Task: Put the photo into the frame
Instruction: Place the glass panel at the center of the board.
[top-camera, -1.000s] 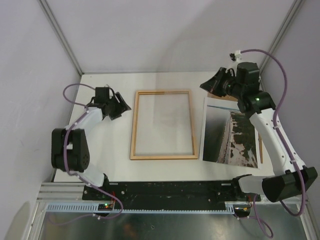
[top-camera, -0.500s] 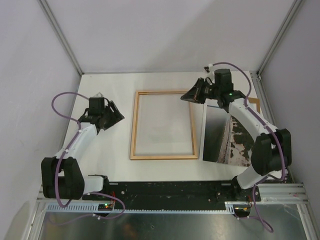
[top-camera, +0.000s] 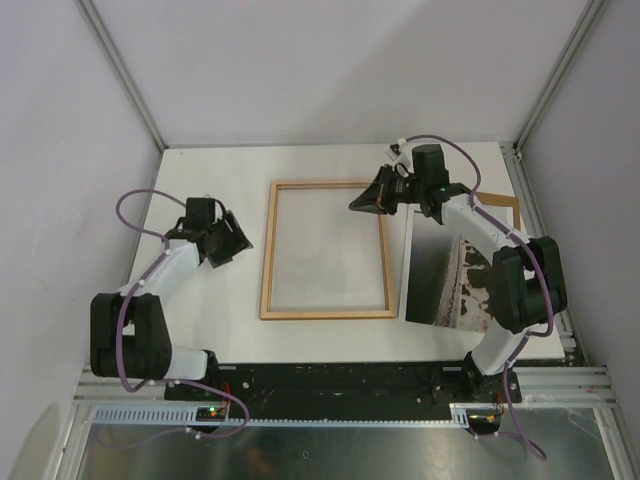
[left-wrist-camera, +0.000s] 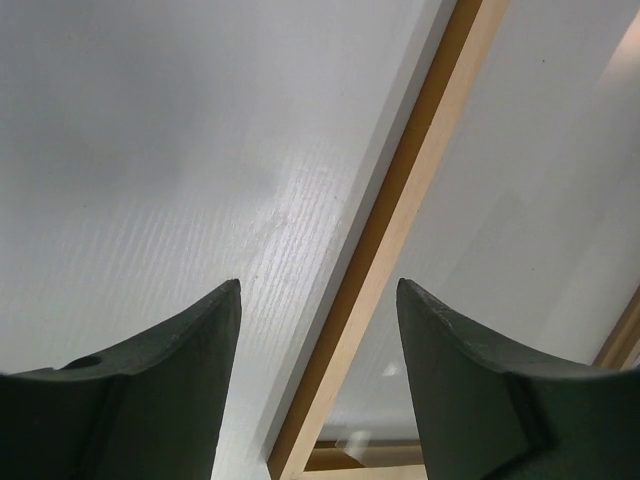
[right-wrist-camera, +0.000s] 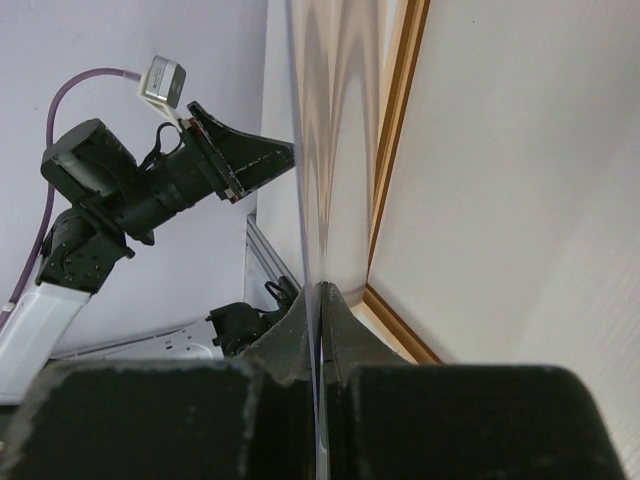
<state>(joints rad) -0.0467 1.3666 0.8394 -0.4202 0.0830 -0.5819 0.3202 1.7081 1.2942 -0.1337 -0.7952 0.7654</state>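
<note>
Photo (top-camera: 455, 285) sits right of the frame (top-camera: 268, 250), tilted, its far-left corner up beside the frame's far-right corner. Frame lies flat on the bench (top-camera: 230, 330), light face up, with bare bench along its left and near rails. Right claw (top-camera: 372, 197) is pressed together, pinching a clear sheet's edge. Left claw (top-camera: 232, 238) is spread and empty, just left of the frame's left rail. A brown board corner (top-camera: 508, 205) shows beyond the photo.

From where I stand this is a robotics lab cell. A bare white counter (top-camera: 330, 335) is boxed in by plain pale panels (top-camera: 330, 70) on aluminium posts (top-camera: 121, 72). The left arm (top-camera: 160, 275) and right arm (top-camera: 480, 225) are bolted to a black base plate (top-camera: 340, 382) at its near edge, trailing purple cable (top-camera: 452, 143).
</note>
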